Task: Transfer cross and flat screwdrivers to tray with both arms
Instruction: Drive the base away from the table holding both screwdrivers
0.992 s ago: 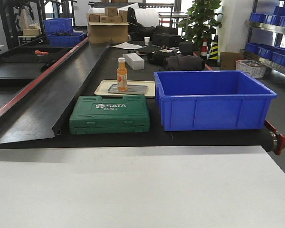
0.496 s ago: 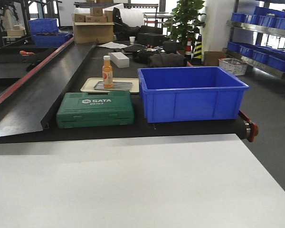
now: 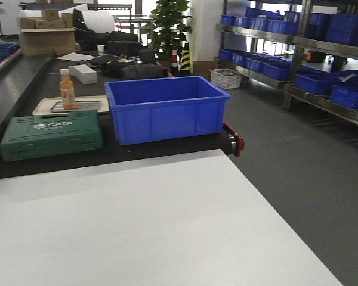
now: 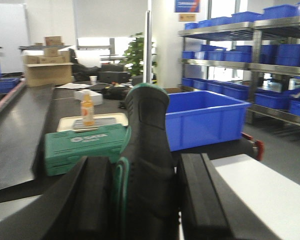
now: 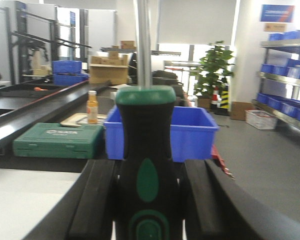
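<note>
**Screwdrivers.** The left screwdriver point(image 4: 145, 150) stands at lower centre of the left wrist view. Its black-and-green handle fills the gap between the fingers point(image 4: 95, 200) of the left gripper point(image 4: 147, 200), and its steel shaft runs up out of the top edge. The right screwdriver point(image 5: 145, 165) sits the same way at lower centre of the right wrist view, with the handle upright and the shaft leaving the top edge. Both tips are out of frame, so cross and flat cannot be told apart.

**Grippers.** The jaws of the left gripper are closed on the handle of the left screwdriver, with a pad against each side. The jaws of the right gripper point(image 5: 147, 200) clamp the handle of the right screwdriver in the same manner. Both wrist views look level over the white table point(image 3: 137, 226) toward the dark bench behind it. Neither arm appears in the front view.

**Containers.**
- The grey metal tray point(image 3: 89, 106) lies inside a beige tray point(image 3: 40, 106) at the left of the front view. An orange bottle point(image 3: 66, 89) stands upright on its left part.
- A green tool case point(image 3: 51, 134), lid shut, lies just in front of the beige tray.
- A blue bin point(image 3: 167, 113), open-topped, stands just to the right of the case and trays.
- Shelves point(image 3: 298, 36) at upper right carry rows of smaller blue bins; their contents cannot be seen
</note>
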Robot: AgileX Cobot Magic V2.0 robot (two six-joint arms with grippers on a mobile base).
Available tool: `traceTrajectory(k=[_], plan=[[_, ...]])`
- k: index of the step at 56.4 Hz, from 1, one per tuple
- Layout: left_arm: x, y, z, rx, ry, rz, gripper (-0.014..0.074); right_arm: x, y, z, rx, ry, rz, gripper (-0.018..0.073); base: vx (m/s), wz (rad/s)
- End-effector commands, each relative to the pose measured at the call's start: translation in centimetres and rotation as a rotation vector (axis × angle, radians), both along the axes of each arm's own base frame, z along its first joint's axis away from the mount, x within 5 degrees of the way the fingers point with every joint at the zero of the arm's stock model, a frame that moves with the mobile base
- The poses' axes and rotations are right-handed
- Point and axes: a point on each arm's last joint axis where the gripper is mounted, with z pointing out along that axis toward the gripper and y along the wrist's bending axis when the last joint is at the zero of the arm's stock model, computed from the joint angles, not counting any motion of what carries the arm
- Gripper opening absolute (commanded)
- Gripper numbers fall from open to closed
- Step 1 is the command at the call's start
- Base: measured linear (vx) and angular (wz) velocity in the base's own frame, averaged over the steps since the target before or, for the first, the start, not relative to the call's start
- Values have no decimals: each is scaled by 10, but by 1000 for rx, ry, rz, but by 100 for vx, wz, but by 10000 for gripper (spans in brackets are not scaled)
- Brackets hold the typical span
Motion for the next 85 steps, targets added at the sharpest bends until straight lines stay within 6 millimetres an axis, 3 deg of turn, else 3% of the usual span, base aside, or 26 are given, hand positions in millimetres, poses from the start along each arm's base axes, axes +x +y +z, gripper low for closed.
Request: traceTrajectory(k=[1,85], plan=[[-4,0,19,-22,-125,-9,-1,-3,-2,12,39,-43,-20,-9,-17,-43],[-4,0,19,-22,-125,-9,-1,-3,-2,12,37,-43,-20,-9,-5,-48]])
